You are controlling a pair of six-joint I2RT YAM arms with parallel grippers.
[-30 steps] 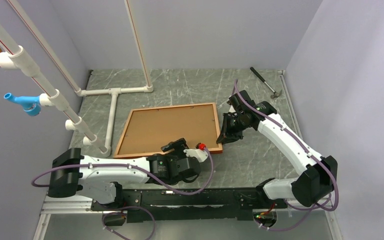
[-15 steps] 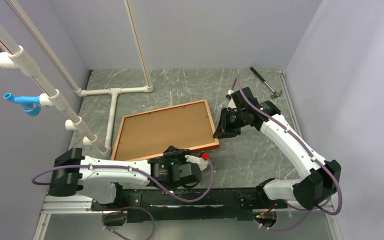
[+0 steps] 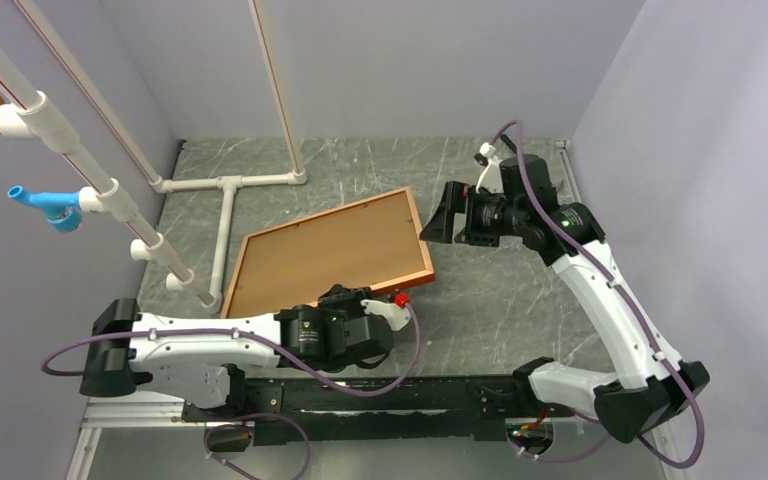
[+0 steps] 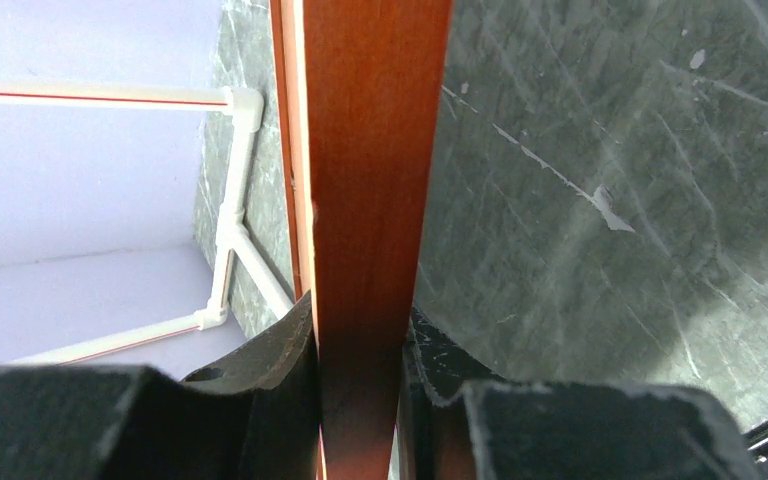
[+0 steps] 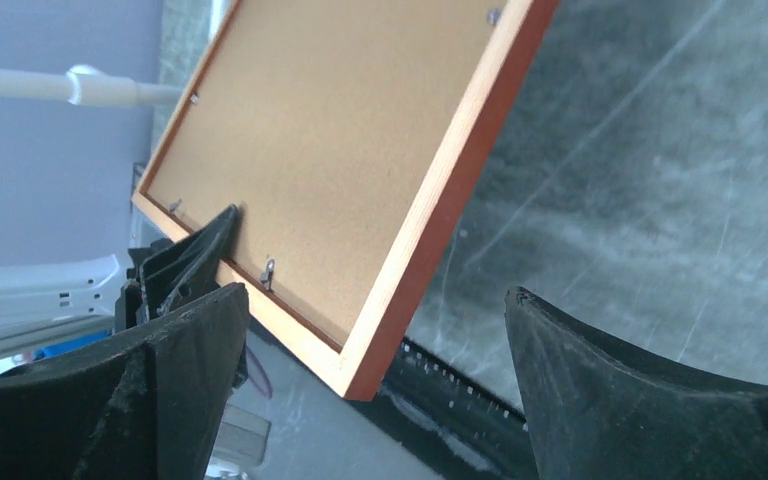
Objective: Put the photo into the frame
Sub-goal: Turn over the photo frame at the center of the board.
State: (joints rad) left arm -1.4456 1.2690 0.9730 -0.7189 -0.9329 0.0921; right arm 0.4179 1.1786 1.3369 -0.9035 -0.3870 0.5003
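The reddish-brown frame (image 3: 419, 232) faces back-up, with a brown fibreboard backing panel (image 3: 330, 255) filling it. It is tilted, its near rail raised off the table. My left gripper (image 3: 345, 297) is shut on that near rail. In the left wrist view the rail (image 4: 370, 150) runs straight up between the two black fingers (image 4: 280, 360). My right gripper (image 3: 440, 215) hangs open just past the frame's right edge, touching nothing. The right wrist view shows the frame's corner (image 5: 460, 190) and backing (image 5: 330, 130) between the wide-spread fingers (image 5: 580, 370). The photo is hidden.
White PVC pipes (image 3: 225, 200) lie on the grey marbled table (image 3: 500, 300) left of the frame. A slanted pipe rack (image 3: 90, 170) with blue (image 3: 45, 205) and orange fittings stands at the far left. Lavender walls close in three sides.
The right gripper let go of the frame's right edge, opened wide and rose toward the back. The left gripper shut on the near rail. The frame swung counter-clockwise and tilted up.
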